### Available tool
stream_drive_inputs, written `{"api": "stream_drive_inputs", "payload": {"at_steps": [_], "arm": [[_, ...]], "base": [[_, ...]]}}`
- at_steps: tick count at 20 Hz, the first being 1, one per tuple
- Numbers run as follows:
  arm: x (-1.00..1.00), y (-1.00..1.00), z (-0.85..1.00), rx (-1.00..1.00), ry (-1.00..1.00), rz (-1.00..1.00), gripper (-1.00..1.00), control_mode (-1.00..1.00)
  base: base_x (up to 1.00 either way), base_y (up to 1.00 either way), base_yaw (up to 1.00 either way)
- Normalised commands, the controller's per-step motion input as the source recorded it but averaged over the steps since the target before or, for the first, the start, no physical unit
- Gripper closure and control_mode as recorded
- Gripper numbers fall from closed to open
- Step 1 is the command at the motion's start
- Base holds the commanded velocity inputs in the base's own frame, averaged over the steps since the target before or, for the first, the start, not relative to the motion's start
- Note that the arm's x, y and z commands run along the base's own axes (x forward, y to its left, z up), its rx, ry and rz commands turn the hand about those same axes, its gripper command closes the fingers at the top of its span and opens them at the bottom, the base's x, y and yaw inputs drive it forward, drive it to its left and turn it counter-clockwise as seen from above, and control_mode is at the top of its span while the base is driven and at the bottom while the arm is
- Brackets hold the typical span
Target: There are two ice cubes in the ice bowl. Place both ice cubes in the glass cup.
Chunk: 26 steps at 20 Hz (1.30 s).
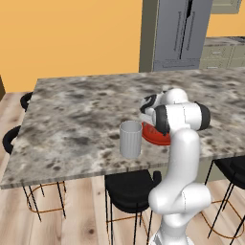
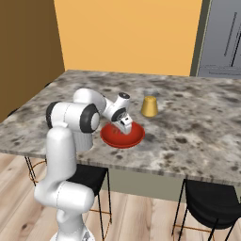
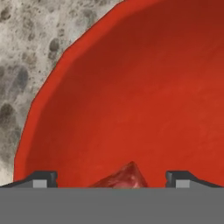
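A: From the left, where do things stand on the counter [image 1: 72, 115]?

B: The glass cup [image 1: 130, 139] sits near the front edge. Just right of it is the ice bowl [image 2: 122, 135], with the claw [image 2: 125, 126] lowered into it.

A: And the claw's state?

B: Fingers apart, clamped on nothing. In the hand view the two tips stand wide, and one ice cube [image 3: 124, 177] lies right between them, a corner pointing up, reddish from the bowl beneath.

A: So the next move?

B: Likely straight down, then close; the cup waits to the arm's left. I can't make out the second cube.
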Motion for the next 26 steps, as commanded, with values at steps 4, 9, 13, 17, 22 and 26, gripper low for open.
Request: {"api": "stream_drive_inputs", "payload": {"at_steps": [4, 9, 13, 17, 22, 26], "arm": [[-0.30, 0.06, -0.09, 0.00, 0.00, 0.00, 1.00, -1.00], [-0.09, 0.01, 0.01, 0.00, -0.02, 0.00, 1.00, -1.00], [-0.19, 0.01, 0.91, 0.00, -0.26, 0.00, 1.00, -1.00], [-0.41, 0.23, 1.00, 0.00, -0.16, 0.00, 1.00, -1.00], [-0.43, 0.68, 0.93, -0.02, 0.00, 0.00, 1.00, -1.00], [-0.02, 0.74, 0.93, -0.03, 0.06, 0.00, 1.00, -1.00]], "base": [[0.00, 0.00, 0.00], [0.00, 0.00, 0.00], [0.00, 0.00, 0.00], [0.00, 0.00, 0.00], [0.00, 0.00, 0.00], [0.00, 0.00, 0.00]]}}
